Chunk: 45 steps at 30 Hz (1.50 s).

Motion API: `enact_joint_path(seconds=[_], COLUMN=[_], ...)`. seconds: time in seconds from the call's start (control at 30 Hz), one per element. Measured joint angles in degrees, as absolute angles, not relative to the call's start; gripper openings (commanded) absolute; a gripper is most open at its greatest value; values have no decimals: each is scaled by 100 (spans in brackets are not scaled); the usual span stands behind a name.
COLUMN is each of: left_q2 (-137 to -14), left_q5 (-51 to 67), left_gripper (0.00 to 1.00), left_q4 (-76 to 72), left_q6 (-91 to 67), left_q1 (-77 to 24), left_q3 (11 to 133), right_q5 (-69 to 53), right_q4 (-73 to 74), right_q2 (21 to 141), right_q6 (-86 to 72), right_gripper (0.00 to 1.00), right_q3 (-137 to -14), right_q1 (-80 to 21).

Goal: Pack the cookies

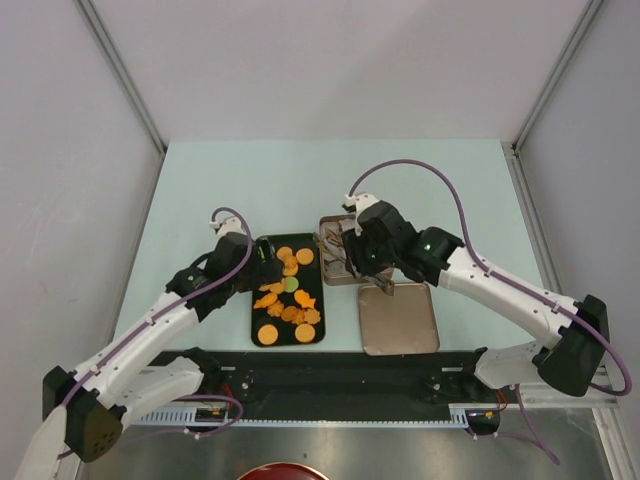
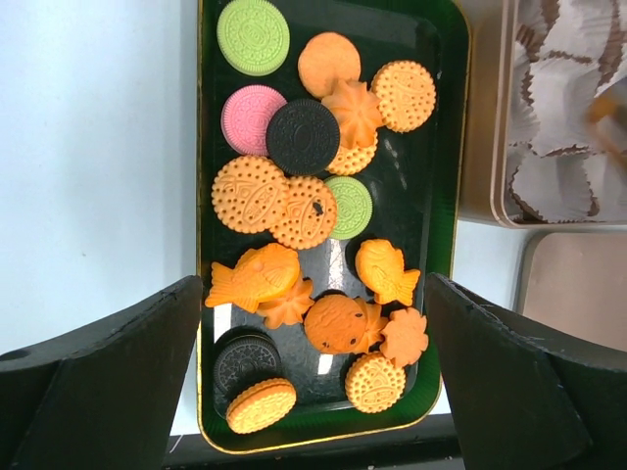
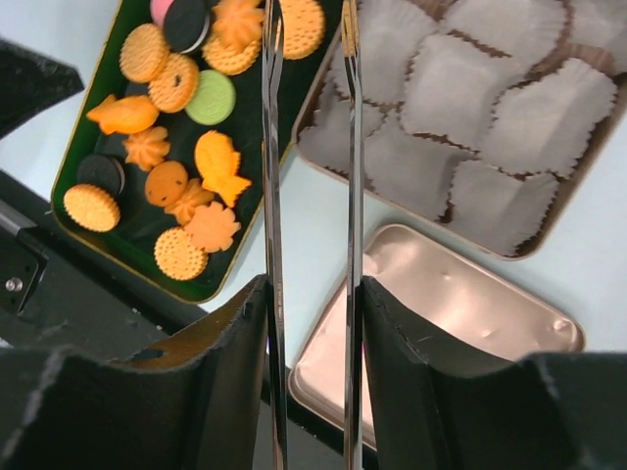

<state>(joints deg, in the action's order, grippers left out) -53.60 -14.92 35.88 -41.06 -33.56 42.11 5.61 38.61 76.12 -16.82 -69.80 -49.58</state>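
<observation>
The cookies (image 1: 288, 290) all lie on a dark green tray (image 1: 254, 300) on the pale counter (image 1: 300, 180), just 9 o'clock of an open tin (image 1: 326, 232) in the top view. They are mostly orange rounds, with two orange fish shapes, some flower shapes, two green, one pink and a few dark ones; several overlap near the tray's middle.

The left hand (image 1: 265, 255) hovers over the tray's 12 o'clock end near its 9 o'clock edge. In its own wrist view the left hand (image 2: 313, 284) is released, its fingers (image 2: 127, 372) spread wide on either side of the cookies (image 2: 304, 211), and nothing sits between them; the tray (image 2: 416, 186) shows bare dark floor along one side.

The right hand (image 1: 372, 262) is over the tin's 3 o'clock side. In its wrist view the right hand (image 3: 312, 294) grasps a pair of metal tongs (image 3: 272, 147); both blades press against the inner faces of the fingers (image 3: 225, 362), stand apart from each other, and carry nothing; their tips run off the top edge.

The tin (image 3: 318, 103) is lined with white crinkled paper cups (image 3: 470, 108); its lid (image 3: 441, 294) lies flat on the counter at the tin's 5 o'clock, apart from the tray.
</observation>
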Motion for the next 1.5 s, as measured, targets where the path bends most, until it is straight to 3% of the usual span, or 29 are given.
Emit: enact_joint_path(seconds=[0.67,1.13,1.5], left_q2=[-4130,-3468,-3127], left_q5=[-1922,-2145,-2270], left_gripper=[100,100,100], left_q4=[3785,4025,4128], left_q6=[-4213,-4359,-4449], left_q1=[-3323,-3317,-3308], left_q3=[4125,3824,3780], right_q5=[705,937,980], right_q4=[3734,3385,3299], right_q2=[8453,9572,9780], right_q6=[-1546,-1304,-1188], right_gripper=[59,61,61], right_q3=[-7277,-7728,-7970], right_q1=[-6357,-6407,-6359])
